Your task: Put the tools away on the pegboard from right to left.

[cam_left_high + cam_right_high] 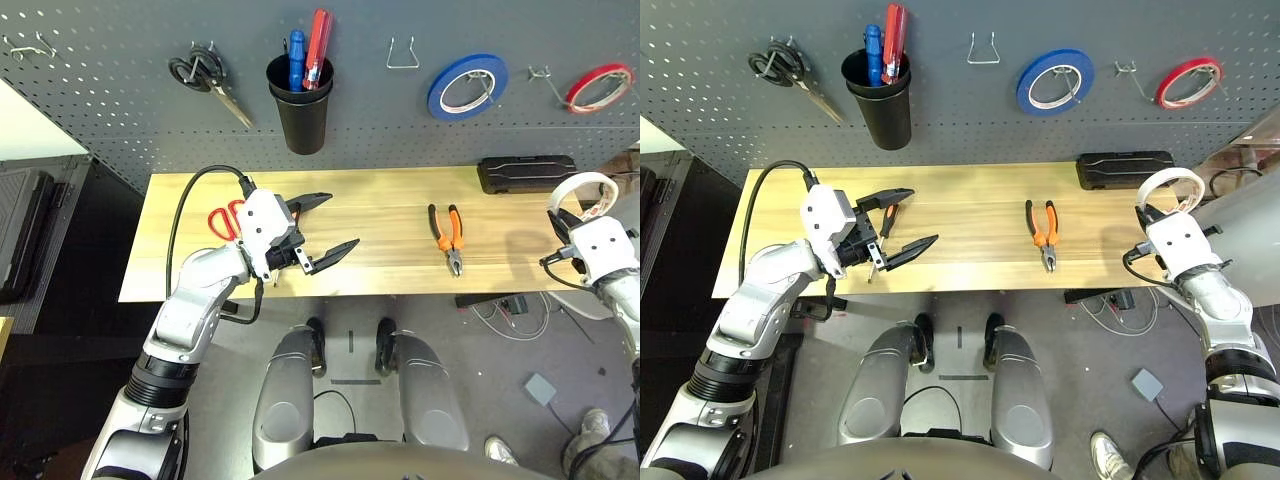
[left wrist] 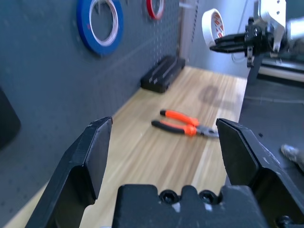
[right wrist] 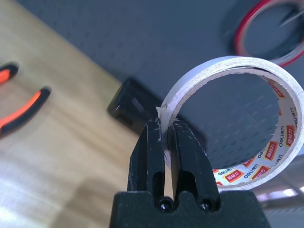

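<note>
While my right gripper [image 3: 165, 130] has its fingers clamped on the wall of the white tape roll [image 3: 247, 123], I list the bench as it stands.

Item, white tape roll: lifted off the counter [image 1: 380, 215], at the right edge of the head view, below the red tape [image 1: 598, 87].

Item, pliers [image 1: 447, 237]: flat on the counter, right of centre, untouched.

Item, red scissors [image 1: 227, 219]: on the counter at left, partly hidden behind my left gripper [image 1: 318, 228].

Item, screwdriver [image 1: 886, 222]: on the counter, seen between the left fingers in the right eye view.

Item, left gripper: fingers wide apart, holding nothing, hovering over the counter's left part.

Item, pegboard [image 1: 110, 80]: carries black scissors [image 1: 208, 78], a black cup [image 1: 299, 102] with tools in it, a bare wire hook [image 1: 402, 55], blue tape [image 1: 467, 86] and red tape.

Step in hand, by my reading: the first tool, the rightmost, is picked and awaits hanging. Next I need to raise the roll to a free peg on the board and thread its opening over the hook before letting go; which peg I cannot tell.
</note>
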{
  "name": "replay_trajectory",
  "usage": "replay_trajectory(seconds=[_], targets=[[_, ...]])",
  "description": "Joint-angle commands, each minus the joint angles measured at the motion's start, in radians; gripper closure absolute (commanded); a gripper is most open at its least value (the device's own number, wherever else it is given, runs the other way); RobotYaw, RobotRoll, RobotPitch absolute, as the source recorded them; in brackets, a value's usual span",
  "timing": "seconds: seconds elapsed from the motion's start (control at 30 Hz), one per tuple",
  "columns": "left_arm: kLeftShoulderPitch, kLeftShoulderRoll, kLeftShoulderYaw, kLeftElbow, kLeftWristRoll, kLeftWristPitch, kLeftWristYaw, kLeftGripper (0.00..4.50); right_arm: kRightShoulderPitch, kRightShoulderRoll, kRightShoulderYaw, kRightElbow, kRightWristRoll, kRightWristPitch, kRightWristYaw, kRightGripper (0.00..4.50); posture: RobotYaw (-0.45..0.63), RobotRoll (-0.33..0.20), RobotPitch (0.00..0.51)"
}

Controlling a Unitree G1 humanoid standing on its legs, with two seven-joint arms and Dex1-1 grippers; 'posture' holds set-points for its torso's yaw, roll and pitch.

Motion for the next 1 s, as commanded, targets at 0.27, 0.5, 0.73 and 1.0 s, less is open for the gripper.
replay_trajectory(seconds=[0.27, 0.5, 0.73, 1.0], targets=[[-0.017, -0.038, 0.032, -0.07, -0.105, 0.029, 0.004, 0.0, 0.014, -0.002, -0.026, 0.004, 0.044, -0.243, -0.006, 4.46, 0.09, 0.0, 0.183], [-0.033, -0.037, 0.029, -0.063, -0.105, 0.028, 0.006, 0.0, -0.104, 0.013, 0.009, 0.006, 0.082, -0.196, 0.095, 4.46, 0.08, 0.0, 0.183], [-0.045, -0.037, 0.021, -0.055, -0.095, 0.027, 0.007, 0.0, -0.274, 0.031, 0.04, 0.081, 0.043, -0.084, 0.128, 4.46, 0.09, 0.0, 0.185], [-0.054, -0.029, 0.018, -0.048, -0.076, 0.027, 0.015, 0.0, -0.472, 0.05, 0.101, 0.208, -0.039, 0.069, 0.121, 4.46, 0.12, 0.0, 0.189]])
